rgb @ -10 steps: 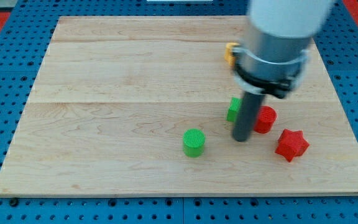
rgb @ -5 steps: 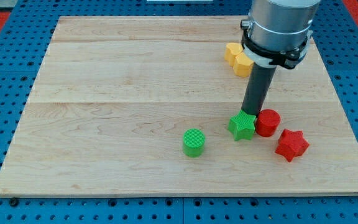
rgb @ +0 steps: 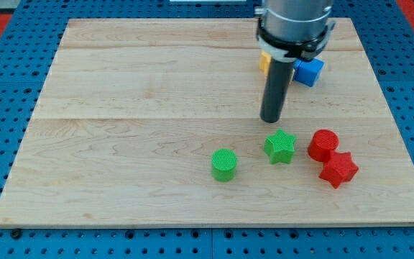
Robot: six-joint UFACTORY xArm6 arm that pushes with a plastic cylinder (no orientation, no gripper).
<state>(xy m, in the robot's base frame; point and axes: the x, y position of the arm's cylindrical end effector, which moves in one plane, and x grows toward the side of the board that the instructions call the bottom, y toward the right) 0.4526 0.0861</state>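
Where the rod comes down from the view's top, my tip (rgb: 271,119) rests on the wooden board (rgb: 135,108) of the desk, touching no block. No gripper is fitted, so no grip state applies; the rod holds nothing.

Nearest to my tip is the green star (rgb: 279,146), just below it toward the view's bottom and apart from it. Left of the star, well separate, stands the green cylinder (rgb: 224,164). To the star's right sits the red cylinder (rgb: 323,144), with the red star (rgb: 338,169) just below it; whether these two touch cannot be told.

Behind the rod, a yellow block (rgb: 264,62) shows only as a sliver at the rod's left edge, its shape not determinable. A blue block (rgb: 308,70) is partly covered on the rod's right, its shape clearly a cube. The arm's upper body is cut off by the view's top edge.
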